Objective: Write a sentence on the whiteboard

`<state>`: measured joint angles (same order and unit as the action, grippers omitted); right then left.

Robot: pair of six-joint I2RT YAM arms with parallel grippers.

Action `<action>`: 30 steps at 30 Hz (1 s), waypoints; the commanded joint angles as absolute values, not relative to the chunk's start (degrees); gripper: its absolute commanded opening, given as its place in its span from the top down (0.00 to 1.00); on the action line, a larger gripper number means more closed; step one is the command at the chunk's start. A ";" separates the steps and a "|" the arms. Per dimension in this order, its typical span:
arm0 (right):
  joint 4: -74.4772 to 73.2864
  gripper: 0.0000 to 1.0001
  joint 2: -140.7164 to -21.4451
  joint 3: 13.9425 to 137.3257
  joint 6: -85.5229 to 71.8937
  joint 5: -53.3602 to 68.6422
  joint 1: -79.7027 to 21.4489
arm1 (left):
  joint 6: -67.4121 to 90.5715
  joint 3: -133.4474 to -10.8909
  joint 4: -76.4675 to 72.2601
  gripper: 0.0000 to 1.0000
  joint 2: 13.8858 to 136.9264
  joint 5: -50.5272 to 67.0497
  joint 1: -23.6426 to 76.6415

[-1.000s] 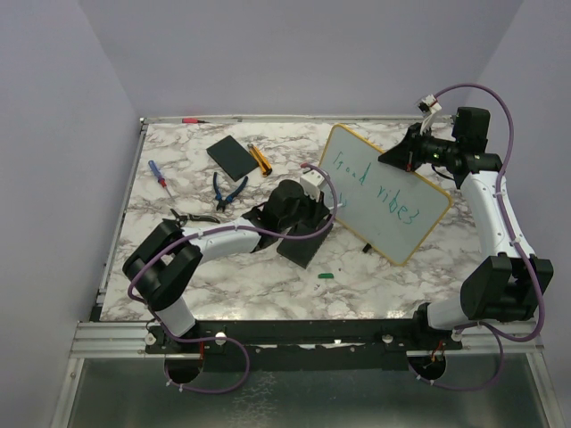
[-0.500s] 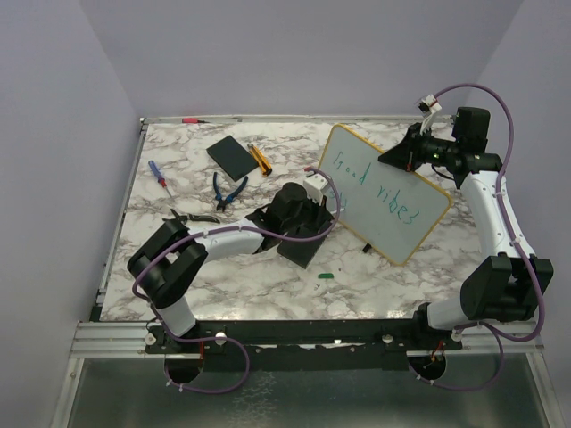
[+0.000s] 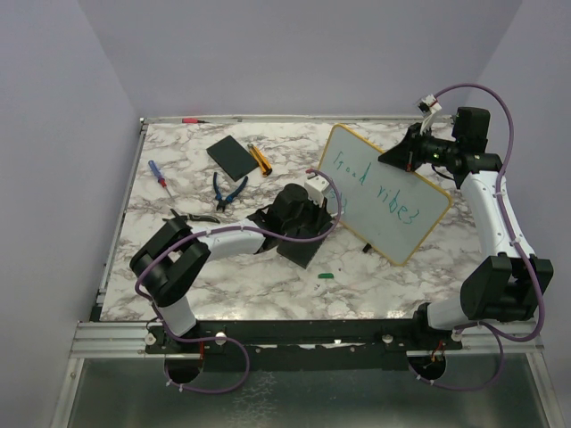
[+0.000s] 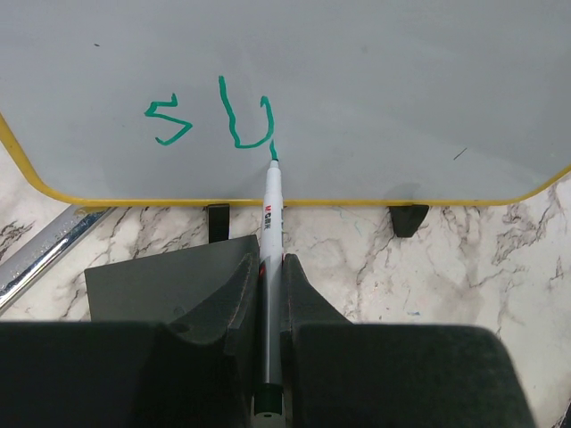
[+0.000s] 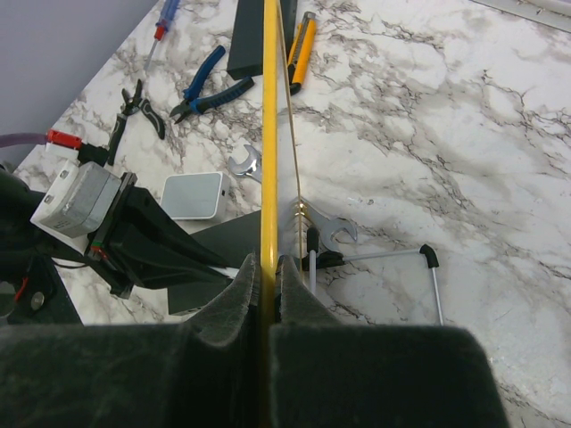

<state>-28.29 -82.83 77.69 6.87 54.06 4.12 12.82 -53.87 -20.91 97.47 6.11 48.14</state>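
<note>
- Top external: the whiteboard (image 3: 385,194) stands tilted on the marble table (image 3: 268,267), right of the middle, with its face toward the arms.
- The sentence (image 3: 373,181) runs across the whiteboard in green. The upper line reads roughly "Good vibes", and a few more strokes sit near the whiteboard's lower left corner.
- The right gripper (image 3: 406,153) is at the whiteboard's upper far edge, and the left gripper (image 3: 323,203) is at its lower left corner.
- Well left of the whiteboard lie a black slab (image 3: 231,156), an orange utility knife (image 3: 260,158), blue pliers (image 3: 227,189) and a screwdriver (image 3: 157,173).
- A small green cap (image 3: 326,275) lies in front of the whiteboard.
- Left wrist: the jaws of the left gripper are closed around a white marker (image 4: 270,223). Its green tip touches the whiteboard just above the yellow bottom rim, at the end of a U-shaped stroke.
- A black foot (image 4: 409,218) shows under the rim.
- Right wrist: the whiteboard is seen edge-on, and the right gripper's jaws are clamped on its yellow rim.
- A pale pad (image 5: 192,195) lies left of the whiteboard, and a wrench (image 5: 328,234) lies just right of it.
</note>
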 commanded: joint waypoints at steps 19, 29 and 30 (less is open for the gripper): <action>-31.46 0.99 -83.14 75.94 6.68 56.25 3.43 | 12.95 -55.65 -23.38 1.00 95.44 6.08 48.98; -31.47 0.99 -83.31 75.85 6.81 56.33 3.43 | 12.53 -54.75 -21.17 1.00 92.56 5.90 49.02; -31.46 0.99 -83.36 75.85 6.84 56.27 3.43 | 12.48 -54.49 -20.42 1.00 92.10 5.70 48.96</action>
